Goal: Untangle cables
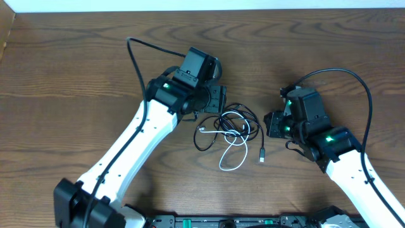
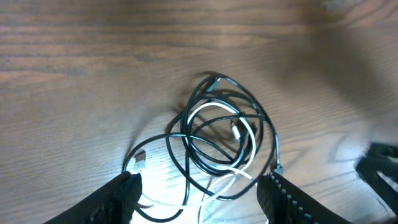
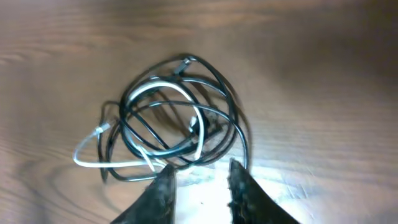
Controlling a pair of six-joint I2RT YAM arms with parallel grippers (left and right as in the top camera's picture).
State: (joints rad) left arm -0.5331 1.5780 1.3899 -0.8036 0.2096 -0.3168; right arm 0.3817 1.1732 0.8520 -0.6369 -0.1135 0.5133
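Lying knotted between left gripper [image 2: 199,194], jaws wide and empty, and right gripper [image 3: 200,186], jaws narrowly parted, empty: the cables [image 1: 229,130].

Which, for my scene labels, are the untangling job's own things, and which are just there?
Job's own: white cable; black cables, lying tangled together.
Just there: wooden table; thick arm leads.

Overhead sharp, evenly lit; wrist views soft, table [image 2: 74,93] blurred beyond left claw [image 2: 200,180] and right claw [image 3: 201,169], white glare between each one's tips.
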